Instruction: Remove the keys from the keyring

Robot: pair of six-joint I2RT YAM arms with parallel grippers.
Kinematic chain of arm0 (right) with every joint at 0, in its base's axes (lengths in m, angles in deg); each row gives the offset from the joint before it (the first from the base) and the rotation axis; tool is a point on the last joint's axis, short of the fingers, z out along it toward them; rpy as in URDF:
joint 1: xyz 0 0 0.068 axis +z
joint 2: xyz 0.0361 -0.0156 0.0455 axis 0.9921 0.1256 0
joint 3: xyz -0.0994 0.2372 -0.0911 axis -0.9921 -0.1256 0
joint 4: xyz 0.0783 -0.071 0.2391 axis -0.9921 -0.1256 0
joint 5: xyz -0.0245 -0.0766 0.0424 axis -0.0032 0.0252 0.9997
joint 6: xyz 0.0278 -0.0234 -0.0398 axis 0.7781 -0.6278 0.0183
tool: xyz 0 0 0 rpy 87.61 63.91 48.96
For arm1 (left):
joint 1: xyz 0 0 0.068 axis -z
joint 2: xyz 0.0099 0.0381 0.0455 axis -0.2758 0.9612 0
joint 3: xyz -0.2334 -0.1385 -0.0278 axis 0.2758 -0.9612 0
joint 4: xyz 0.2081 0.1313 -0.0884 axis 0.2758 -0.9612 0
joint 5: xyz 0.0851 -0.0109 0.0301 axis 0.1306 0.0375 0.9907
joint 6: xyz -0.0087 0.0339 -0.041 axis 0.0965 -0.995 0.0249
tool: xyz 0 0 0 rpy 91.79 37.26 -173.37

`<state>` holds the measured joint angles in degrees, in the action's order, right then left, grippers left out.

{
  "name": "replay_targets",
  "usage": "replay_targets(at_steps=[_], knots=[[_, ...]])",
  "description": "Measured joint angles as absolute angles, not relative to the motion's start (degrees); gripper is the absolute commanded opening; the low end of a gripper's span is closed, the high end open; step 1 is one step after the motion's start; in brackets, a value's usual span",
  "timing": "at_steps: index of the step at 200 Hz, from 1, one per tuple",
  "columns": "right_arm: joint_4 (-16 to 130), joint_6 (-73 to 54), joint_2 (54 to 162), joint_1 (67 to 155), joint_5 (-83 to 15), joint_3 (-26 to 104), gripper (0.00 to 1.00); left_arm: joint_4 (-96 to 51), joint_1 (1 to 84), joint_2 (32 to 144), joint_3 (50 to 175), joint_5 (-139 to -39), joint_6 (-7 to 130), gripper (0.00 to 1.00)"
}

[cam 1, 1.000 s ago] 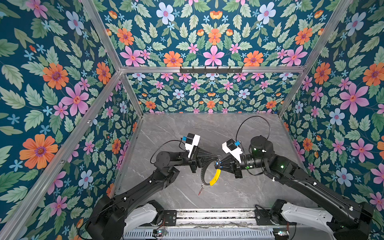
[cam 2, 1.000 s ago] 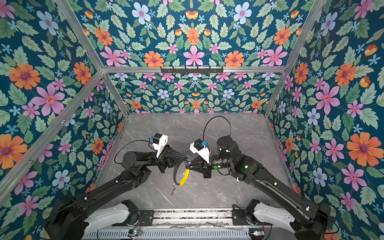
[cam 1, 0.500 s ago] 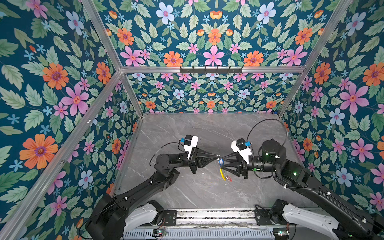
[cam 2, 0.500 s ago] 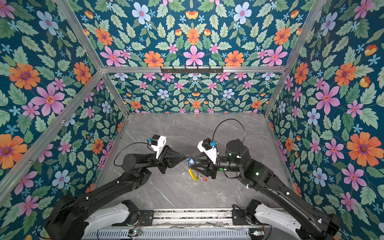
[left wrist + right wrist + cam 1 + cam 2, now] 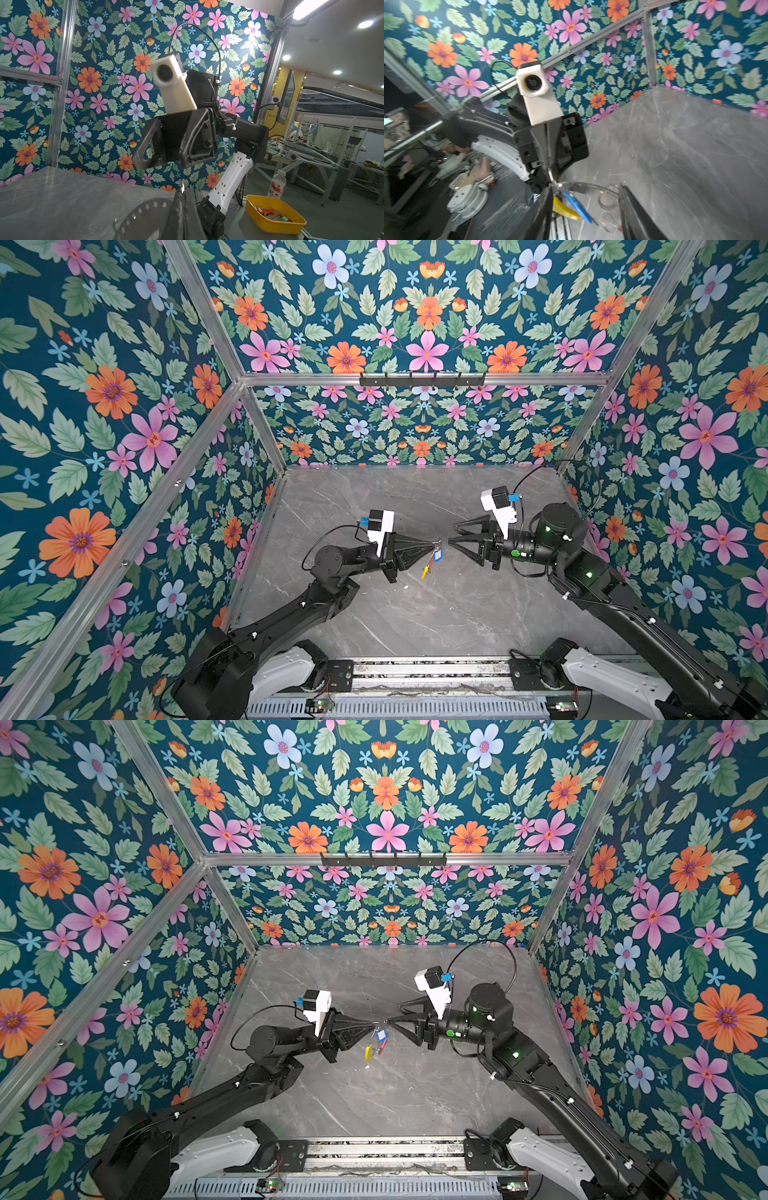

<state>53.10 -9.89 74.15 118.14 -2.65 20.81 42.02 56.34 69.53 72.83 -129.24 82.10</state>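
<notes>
Aloft, left gripper (image 5: 437, 545) tight on the keyring (image 5: 424, 571), keys (image 5: 380, 1036) beneath; right gripper (image 5: 453, 534) agape, empty

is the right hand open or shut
Open: in a top view the right hand shows its fingers apart; the shut left hand holds the keyring.

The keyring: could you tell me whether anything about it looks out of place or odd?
Nothing looks damaged or spilled. The keyring dangles above the table from the shut left tool, with the blue tag hanging beneath, while the right tool stands open close by, holding nothing.
</notes>
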Motion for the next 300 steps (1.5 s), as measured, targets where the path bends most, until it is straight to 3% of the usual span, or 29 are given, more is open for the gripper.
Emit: replay_targets(at_steps=[29, 93, 129, 159, 193, 236, 300], knots=[[58.1, -6.4, 76.0, 117.8, 2.7, 20.4, 0.48, 41.3, 56.2, 69.5, 72.8, -128.9, 80.9, 0.00], [59.3, -4.6, 78.2, 119.0, 5.2, 19.2, 0.21, 40.8, 56.2, 70.1, 72.8, -128.1, 80.7, 0.00], [59.3, -4.6, 78.2, 119.5, 4.6, 18.9, 0.16, 40.9, 56.2, 70.3, 72.9, -128.0, 80.7, 0.00], [59.3, -5.1, 78.4, 119.8, 3.8, 18.7, 0.00, 41.0, 56.1, 70.5, 73.1, -128.0, 80.7, 0.00], [58.8, -6.0, 78.0, 119.8, 1.9, 18.8, 0.00, 40.7, 56.0, 71.4, 74.0, -128.2, 81.3, 0.00], [49.0, -10.0, 75.3, 119.9, -3.4, 21.3, 0.00, 39.1, 52.3, 72.0, 76.1, -129.5, 84.0, 0.37], [36.6, -16.8, 75.2, 119.6, -9.4, 24.7, 0.00, 31.0, 50.8, 78.3, 87.2, -139.1, 88.6, 0.43]])
